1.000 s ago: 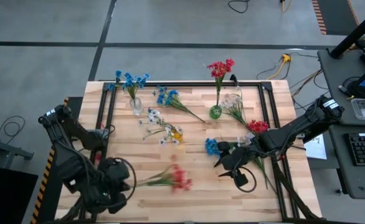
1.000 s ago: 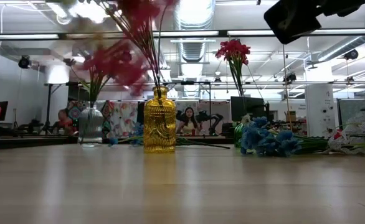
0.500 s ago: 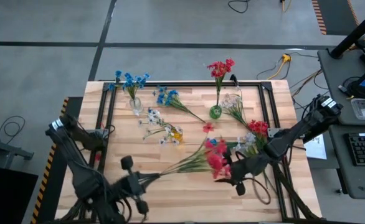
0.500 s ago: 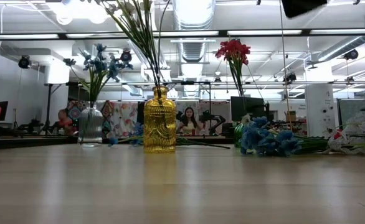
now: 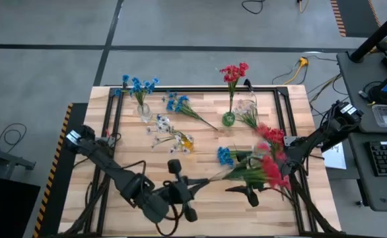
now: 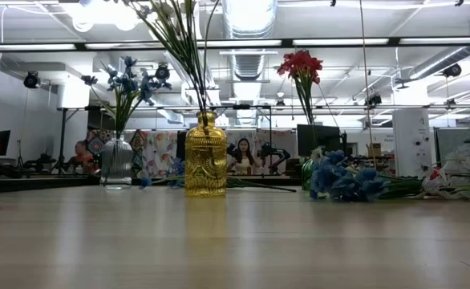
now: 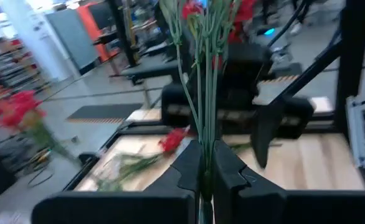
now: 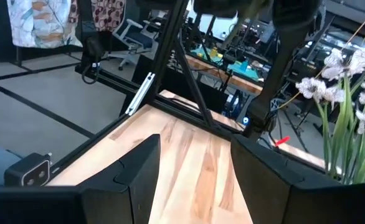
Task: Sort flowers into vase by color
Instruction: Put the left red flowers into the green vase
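Left claw (image 5: 192, 187) is pinched tight on the green stems of a red sprig (image 5: 267, 166), held out sideways above the table (image 5: 200, 106) so its blossoms hang over the right side. Right claw (image 5: 246, 193) sits just below those blossoms with its fingers partly open and nothing between them. Blue flowers stand in a clear vase (image 5: 144, 111), red flowers in a green vase (image 5: 228, 119), white ones in a yellow vase (image 6: 206, 166)
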Robot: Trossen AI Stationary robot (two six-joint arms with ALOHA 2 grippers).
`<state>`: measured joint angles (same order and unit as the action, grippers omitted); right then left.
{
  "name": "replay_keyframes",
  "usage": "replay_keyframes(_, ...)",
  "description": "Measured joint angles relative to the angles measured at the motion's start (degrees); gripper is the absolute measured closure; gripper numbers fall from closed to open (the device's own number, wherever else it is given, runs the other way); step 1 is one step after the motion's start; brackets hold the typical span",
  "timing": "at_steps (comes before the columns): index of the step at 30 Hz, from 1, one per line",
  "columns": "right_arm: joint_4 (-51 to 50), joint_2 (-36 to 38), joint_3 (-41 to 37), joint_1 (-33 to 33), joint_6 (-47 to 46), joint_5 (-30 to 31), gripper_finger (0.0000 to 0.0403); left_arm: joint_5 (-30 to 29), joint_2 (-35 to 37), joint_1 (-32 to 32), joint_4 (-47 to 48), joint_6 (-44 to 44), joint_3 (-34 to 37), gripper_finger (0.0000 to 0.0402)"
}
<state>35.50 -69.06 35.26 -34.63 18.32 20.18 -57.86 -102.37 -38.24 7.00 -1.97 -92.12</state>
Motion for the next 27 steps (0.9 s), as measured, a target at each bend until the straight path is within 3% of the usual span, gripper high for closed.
replay_keyframes(4, 1.72, -0.06, -1.36, 0.0, -2.35, -0.02, 0.0216, 2.13, -1.41, 1.07, -6.77, 5.38, 0.68, 0.0401)
replay_keyframes(8, 8.78, -0.07, -6.18, 0.0, -3.9, -0.07, 0.0221, 3.22, -3.32, 1.51, -17.79, 12.14, 1.55, 0.0401)
replay_keyframes(13, 19.84, -0.1, -12.99, 0.02, -4.87, 0.23, 0.0229, 4.72, -5.62, 1.89, -24.81, 15.03, 3.86, 0.0401)
replay_keyframes(18, 26.52, -0.12, -16.24, 0.04, -4.66, 0.7, 0.0236, 4.96, -5.84, 2.76, -33.55, 15.0, 9.32, 0.0401)
replay_keyframes(23, 26.86, -0.15, -16.67, 0.04, -5.54, 0.75, 0.0243, 5.79, -4.12, 2.71, -44.26, 15.65, 16.78, 0.0401)
replay_keyframes(27, 26.91, -0.15, -14.71, 0.08, -5.59, 0.79, 0.0247, 10.74, -2.84, 3.09, -56.49, 16.48, 23.79, 0.0401)
